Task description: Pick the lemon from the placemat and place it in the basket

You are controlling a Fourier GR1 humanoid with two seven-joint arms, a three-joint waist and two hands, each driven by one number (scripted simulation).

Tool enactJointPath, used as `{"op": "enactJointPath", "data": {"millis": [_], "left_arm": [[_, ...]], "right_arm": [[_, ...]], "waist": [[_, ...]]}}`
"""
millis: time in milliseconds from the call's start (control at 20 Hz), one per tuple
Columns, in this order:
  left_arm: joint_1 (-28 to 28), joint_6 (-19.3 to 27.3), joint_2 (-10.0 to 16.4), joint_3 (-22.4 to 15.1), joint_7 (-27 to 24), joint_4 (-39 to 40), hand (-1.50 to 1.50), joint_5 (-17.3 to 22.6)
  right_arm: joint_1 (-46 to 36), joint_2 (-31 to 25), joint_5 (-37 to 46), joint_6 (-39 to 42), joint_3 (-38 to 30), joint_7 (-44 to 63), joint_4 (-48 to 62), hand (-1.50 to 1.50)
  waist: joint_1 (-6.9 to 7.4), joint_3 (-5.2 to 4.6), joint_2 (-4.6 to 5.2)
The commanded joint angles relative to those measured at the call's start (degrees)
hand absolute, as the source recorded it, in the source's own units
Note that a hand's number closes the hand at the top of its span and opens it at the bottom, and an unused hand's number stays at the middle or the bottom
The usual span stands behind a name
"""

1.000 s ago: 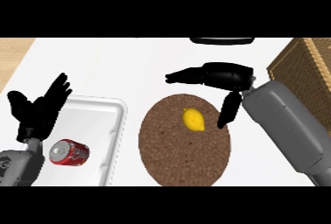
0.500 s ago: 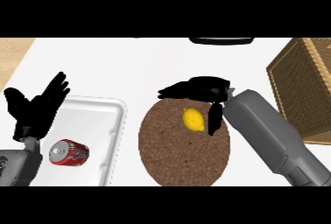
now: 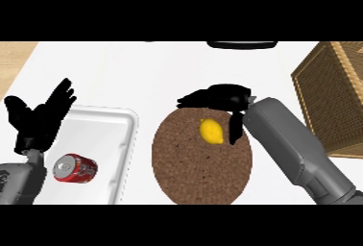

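Observation:
A yellow lemon (image 3: pixel 211 131) lies on the upper part of a round brown placemat (image 3: pixel 203 166) in the head view. My right hand (image 3: pixel 221 99) hovers just above and behind the lemon, fingers spread leftward over the mat's far edge and the thumb hanging down at the lemon's right side. Nothing is held in it. A woven brown basket (image 3: pixel 333 91) stands at the right edge. My left hand (image 3: pixel 37 116) rests open at the far left, fingers up.
A white tray (image 3: pixel 106 144) lies left of the placemat with a red can (image 3: pixel 74 168) lying in its lower left part. A dark object (image 3: pixel 241 44) shows at the counter's far edge.
My right hand has moved left and nearer, from beside the mat's right edge to right over the lemon. The left hand has stayed still.

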Motion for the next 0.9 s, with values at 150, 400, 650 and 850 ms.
{"op": "enactJointPath", "data": {"millis": [150,400,650,850], "left_arm": [[1.14,-0.09,-1.38,0.80,-0.44,-0.79,0.00,-0.79],[-2.44,-2.70,-0.34,3.15,-1.24,4.26,0.00,-0.05],[-0.08,-1.33,-2.40,1.48,-0.25,-0.10,0.00,-2.90],[-0.56,0.83,-4.40,1.09,3.12,-2.82,0.00,-3.97]], "right_arm": [[2.78,-2.69,-0.57,4.83,-0.14,-8.93,-0.56,-1.50],[2.17,-4.14,0.50,3.53,0.74,-12.20,0.45,-1.50],[-0.27,-0.14,4.98,-2.66,0.48,-11.11,7.84,-1.50],[4.68,1.70,7.23,-3.24,1.69,-6.03,0.43,-1.50]], "waist": [[-0.16,0.00,-0.09],[-0.38,-0.02,0.02],[0.18,0.00,0.10],[-0.27,0.00,-0.12]]}}
